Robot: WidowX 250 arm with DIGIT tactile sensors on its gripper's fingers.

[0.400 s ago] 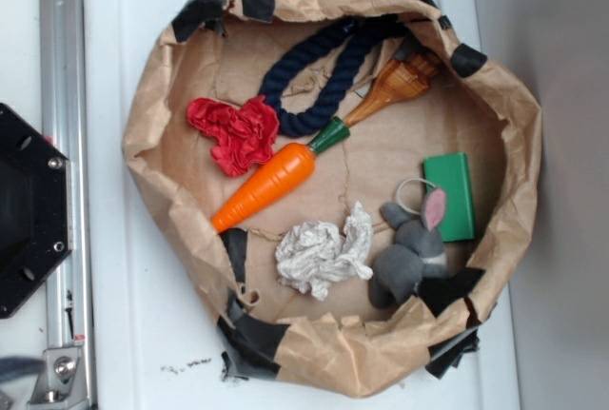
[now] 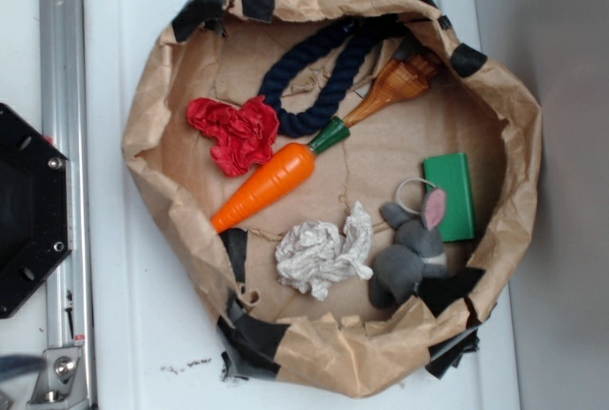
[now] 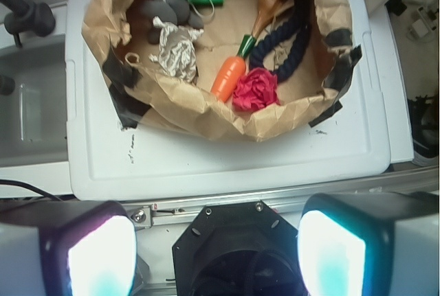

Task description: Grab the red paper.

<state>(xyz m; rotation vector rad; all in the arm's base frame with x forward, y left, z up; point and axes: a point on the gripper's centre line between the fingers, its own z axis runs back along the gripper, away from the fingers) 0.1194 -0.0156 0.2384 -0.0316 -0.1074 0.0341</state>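
The red paper [image 2: 234,131] is a small ruffled bright red wad lying in the left part of a brown paper nest [image 2: 152,125], touching the orange toy carrot [image 2: 271,182]. In the wrist view the red paper [image 3: 256,89] lies near the nest's near rim, right of the carrot [image 3: 229,76]. My gripper [image 3: 216,255] is open and empty, its two pads wide apart. It hangs high over the robot's black base [image 3: 237,248], well short of the nest. The gripper does not show in the exterior view.
The nest also holds a white-grey paper wad [image 2: 324,253], a dark blue rope [image 2: 328,77], a brown wooden piece [image 2: 400,82], a green block [image 2: 451,196] and a grey toy rabbit [image 2: 411,253]. It sits on a white tray [image 2: 105,191]. A metal rail [image 2: 59,144] runs on the left.
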